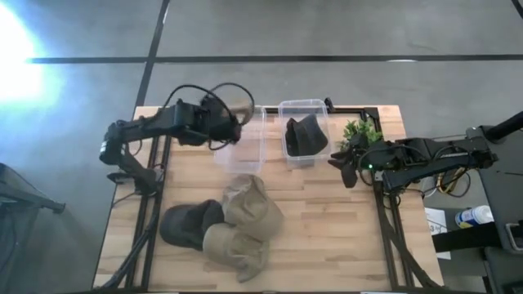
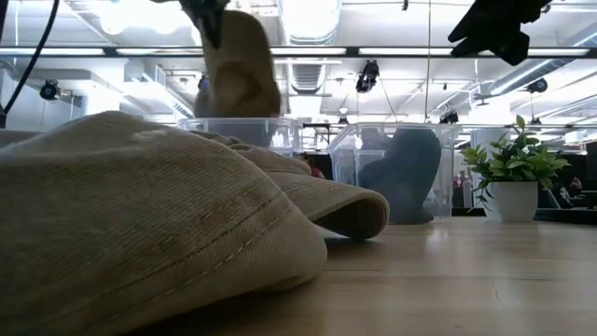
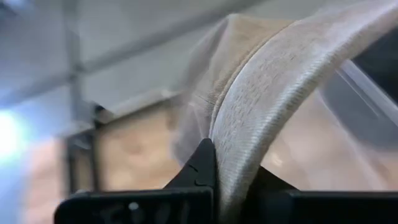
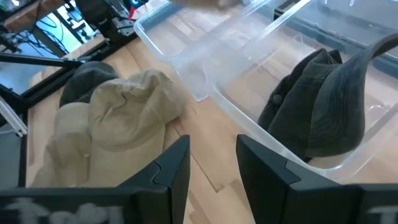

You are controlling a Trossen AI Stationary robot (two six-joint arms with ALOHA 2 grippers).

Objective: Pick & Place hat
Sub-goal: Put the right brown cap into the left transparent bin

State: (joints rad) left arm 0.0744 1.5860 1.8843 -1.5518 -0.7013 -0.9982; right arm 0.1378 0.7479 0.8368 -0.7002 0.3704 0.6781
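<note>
So the left hand (image 1: 233,122) is up off the counter (image 1: 327,220) at the far-left side, hanging right at the back-left edge of the left clear bin (image 1: 243,140), and it's clamped on a tan hat (image 2: 238,75). In the left wrist view you can see the tan fabric pinched tight between the dark fingers (image 3: 202,165), and the low view shows the hat dangling above the bin's rim, not in it yet. Looks to me like this is the carry/drop part of the job: hat's picked, just needs placing. Next move, I'd guess, is nudging it a bit further over the bin's opening, lowering so the loose cloth clears the wall, then letting go; floppy fabric could easily drape over the rim instead of falling in. Closer to the front-left of the counter there's still a pile waiting: a dark hat (image 1: 189,224) and a couple more tan hats (image 1: 249,208), touching and overlapping each other. Moving right, the second clear bin (image 1: 304,108) sits just beside the first one and already has a dark hat (image 1: 305,137) inside. Past that there's a little potted plant (image 1: 359,132), and the right hand (image 1: 347,167) is hovering near it with its fingers apart and nothing in them, basically just waiting its turn.
</note>
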